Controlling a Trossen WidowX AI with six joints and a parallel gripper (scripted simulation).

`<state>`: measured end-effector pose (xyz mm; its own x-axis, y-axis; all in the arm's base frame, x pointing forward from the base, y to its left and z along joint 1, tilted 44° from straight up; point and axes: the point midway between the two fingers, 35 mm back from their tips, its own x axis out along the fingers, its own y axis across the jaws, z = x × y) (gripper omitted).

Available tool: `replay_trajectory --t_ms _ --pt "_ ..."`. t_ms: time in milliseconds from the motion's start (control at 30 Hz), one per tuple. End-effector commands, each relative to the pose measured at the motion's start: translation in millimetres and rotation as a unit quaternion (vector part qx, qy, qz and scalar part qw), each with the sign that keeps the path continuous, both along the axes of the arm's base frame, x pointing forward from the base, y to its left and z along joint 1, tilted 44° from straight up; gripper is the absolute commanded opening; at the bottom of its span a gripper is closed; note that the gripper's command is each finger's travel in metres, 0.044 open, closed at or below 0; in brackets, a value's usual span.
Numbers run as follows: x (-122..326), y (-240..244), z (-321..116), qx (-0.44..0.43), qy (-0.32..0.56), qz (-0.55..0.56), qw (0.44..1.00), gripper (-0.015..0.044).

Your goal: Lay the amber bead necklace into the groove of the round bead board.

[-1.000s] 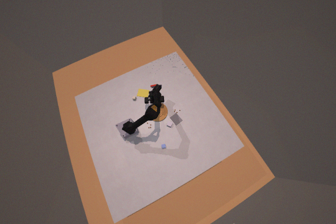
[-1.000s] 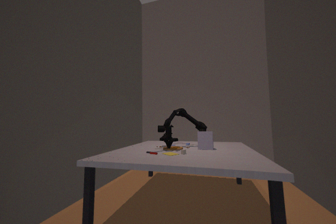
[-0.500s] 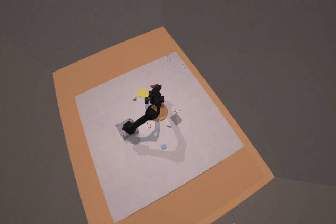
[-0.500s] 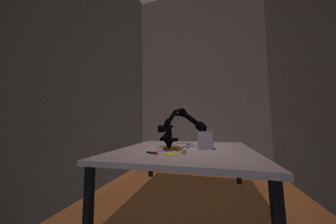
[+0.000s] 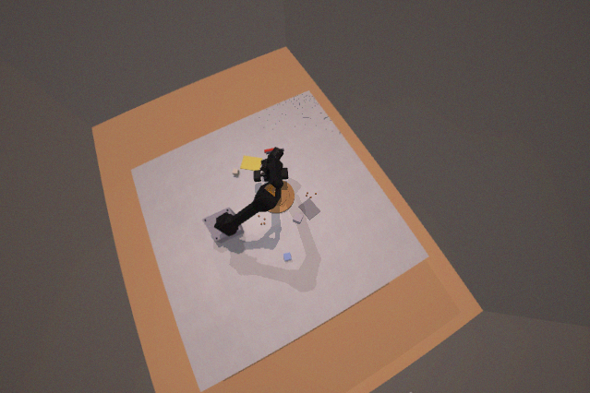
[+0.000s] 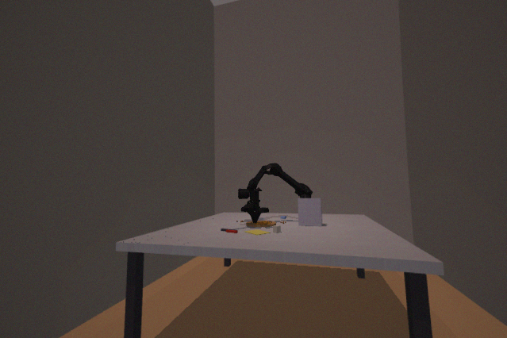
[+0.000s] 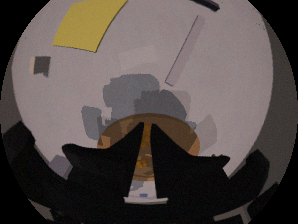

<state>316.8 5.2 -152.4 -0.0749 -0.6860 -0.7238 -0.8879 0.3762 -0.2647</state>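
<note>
The round orange-brown bead board [image 5: 284, 199] [image 7: 172, 125] lies flat on the table, partly hidden by the arm in the top view. The amber bead necklace [image 7: 142, 162] shows as small amber beads over the board, seen between the fingers in the wrist view. My gripper [image 6: 255, 221] [image 7: 147, 125] points down at the board, with its tips low over it. The fingers are nearly together, with a narrow gap and amber beads between them. Most of the necklace and the groove are hidden behind the fingers.
A yellow sheet [image 5: 250, 162] [image 6: 257, 232] [image 7: 90, 25], a pale small block [image 5: 235, 172] [image 6: 276, 229] and a red-handled tool [image 5: 268, 150] [image 6: 231, 231] lie beyond the board. A grey square [image 5: 309, 208] and small brown pieces lie beside it. A blue block [image 5: 287, 256] lies farther off.
</note>
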Motion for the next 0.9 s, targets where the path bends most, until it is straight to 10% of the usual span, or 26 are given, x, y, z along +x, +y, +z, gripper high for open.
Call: replay_trajectory --t_ms 0,867 --pt "2 -2 4 -0.001 -0.001 -0.001 1.0 0.0" --pt "14 -33 20 -0.002 0.0 -0.001 1.0 0.0"
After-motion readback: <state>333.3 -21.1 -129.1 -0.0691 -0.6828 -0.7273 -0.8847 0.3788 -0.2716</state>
